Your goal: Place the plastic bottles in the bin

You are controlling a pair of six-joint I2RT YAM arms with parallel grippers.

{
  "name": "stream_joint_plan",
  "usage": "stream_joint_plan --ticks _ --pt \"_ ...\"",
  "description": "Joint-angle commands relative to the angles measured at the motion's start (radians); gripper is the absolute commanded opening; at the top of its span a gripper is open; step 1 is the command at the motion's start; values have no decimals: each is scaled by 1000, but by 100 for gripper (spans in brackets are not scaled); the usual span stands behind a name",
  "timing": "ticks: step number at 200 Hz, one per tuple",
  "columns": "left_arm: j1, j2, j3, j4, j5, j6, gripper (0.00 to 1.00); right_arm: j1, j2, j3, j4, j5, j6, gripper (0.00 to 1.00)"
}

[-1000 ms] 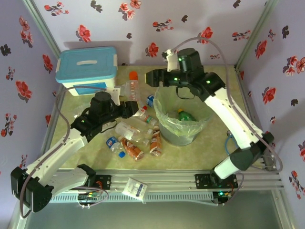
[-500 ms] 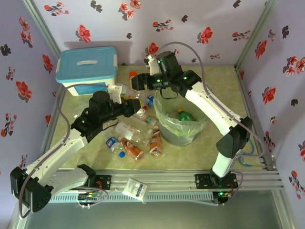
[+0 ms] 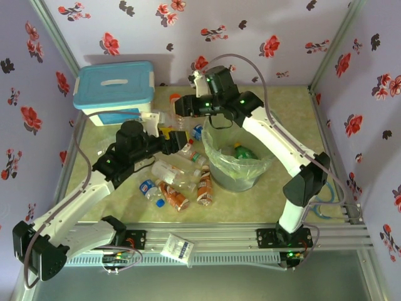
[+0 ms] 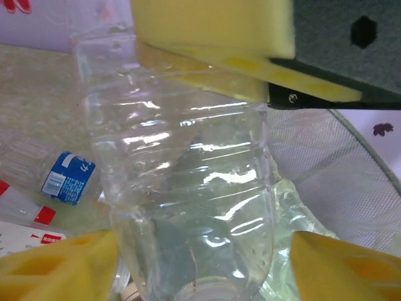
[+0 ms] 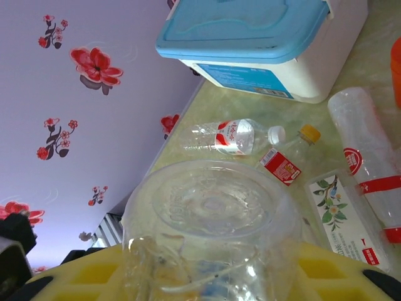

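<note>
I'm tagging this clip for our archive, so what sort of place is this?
Probably a lab test booth rather than a home: flowered walls close in a small table, two robot arms are bolted to a metal rail at its near edge, and bottles lie beside a lined bin.

Left arm (image 3: 80, 202) and right arm (image 3: 283, 143): white shells, black joints, tiny green LEDs, a grey cable (image 3: 235, 57) off each wrist, chunky yellow foam finger pads (image 4: 56, 266).
</note>
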Motion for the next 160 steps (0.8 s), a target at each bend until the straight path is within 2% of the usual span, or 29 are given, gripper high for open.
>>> stream_joint_plan --ticks 1,24,65,111,134,160 --pt "-6 -51 -27 1 -50 3 83 -4 -7 79 21 36 -31 43" --pt "-5 -98 -59 -49 -99 -24 99 -26 -13 148 -5 72 -69 42" --pt "-2 -169 -94 -290 -211 -124 100 -112 -61 207 -34 99 -105 41" --pt "9 -219 -112 -655 -347 -373 100 -250 -185 194 -167 183 -196 41" --pt "10 -273 -157 -728 -366 -487 100 -305 -243 164 -288 273 -264 40" --pt "9 -347 -238 -726 -363 -575 100 -327 -294 81 -378 377 -304 40"
